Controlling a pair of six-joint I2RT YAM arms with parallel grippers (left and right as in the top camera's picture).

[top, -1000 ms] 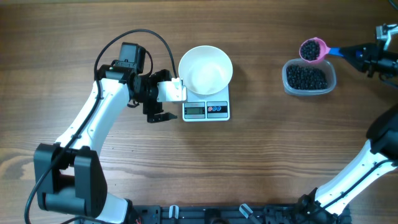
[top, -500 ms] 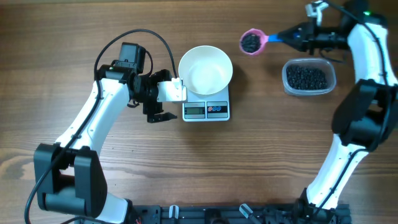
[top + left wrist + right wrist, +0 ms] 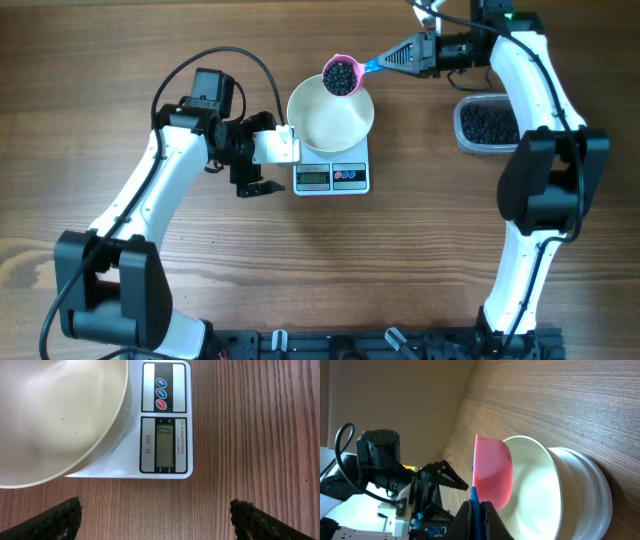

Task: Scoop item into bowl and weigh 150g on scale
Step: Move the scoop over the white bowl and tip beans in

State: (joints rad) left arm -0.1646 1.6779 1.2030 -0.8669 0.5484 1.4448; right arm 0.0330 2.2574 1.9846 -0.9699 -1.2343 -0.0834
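Loaded scoop poised over the bowl rim, right jaws clenched on its handle.

The right gripper (image 3: 405, 56) is clamped on the blue handle of the pink scoop (image 3: 492, 475). The scoop carries a heap of black beans (image 3: 341, 76) just above the far edge of the white bowl (image 3: 330, 125), which sits empty on the scale (image 3: 332, 178). More beans lie in the clear tub (image 3: 461, 126), well to the right. The scoop hangs over the rim, not the centre, so a tip from here could send beans bouncing off the edge onto the table. A fast dump could also overshoot the target weight. The right arm reaches long and low across the table, wrist rolled sideways. The left gripper (image 3: 157, 517) rests beside the scale with its jaws spread wide and nothing in them.
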